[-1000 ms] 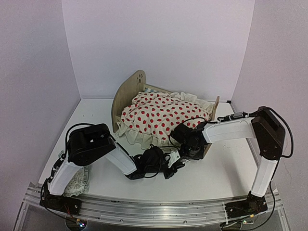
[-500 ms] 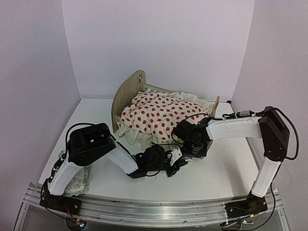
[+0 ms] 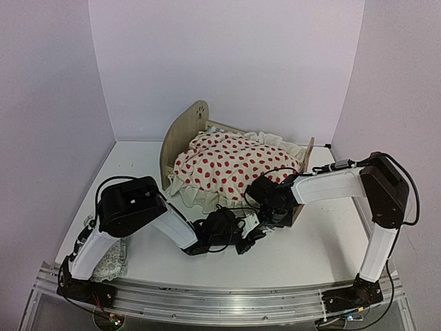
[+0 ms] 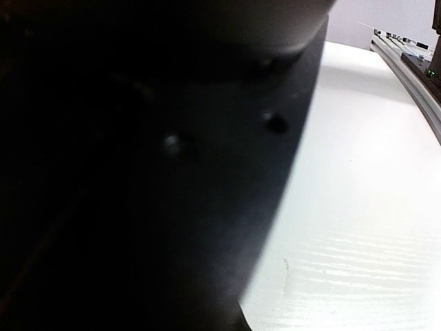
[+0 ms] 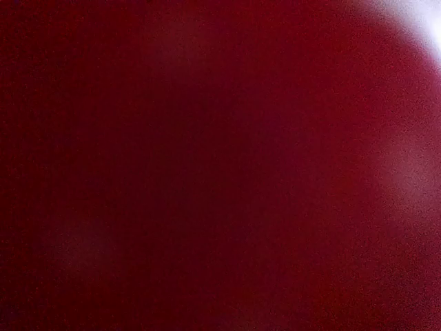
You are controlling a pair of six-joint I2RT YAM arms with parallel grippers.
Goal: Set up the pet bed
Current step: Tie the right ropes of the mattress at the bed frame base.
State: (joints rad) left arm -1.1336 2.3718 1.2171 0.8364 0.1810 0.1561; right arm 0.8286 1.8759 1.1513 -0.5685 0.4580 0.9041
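Both arms sit low at the near side of the pet bed (image 3: 180,134), with the blanket (image 3: 231,165) draped over it.

Nearest, the pillow (image 3: 110,262) lies on the desk (image 3: 310,255) by the left arm's base. The left arm (image 3: 172,231) is folded low, its jaws closed tight with nothing visibly held, just short of the bed's near side. Just beyond, the right jaws are buried at the blanket's near hem by the footboard corner. That wrist view is all red, so I cannot tell their width. The bed stands mid-desk behind both, long axis running left to right, headboard left. The right arm (image 3: 331,185) is nearer, so any blanket tug likely falls to it.
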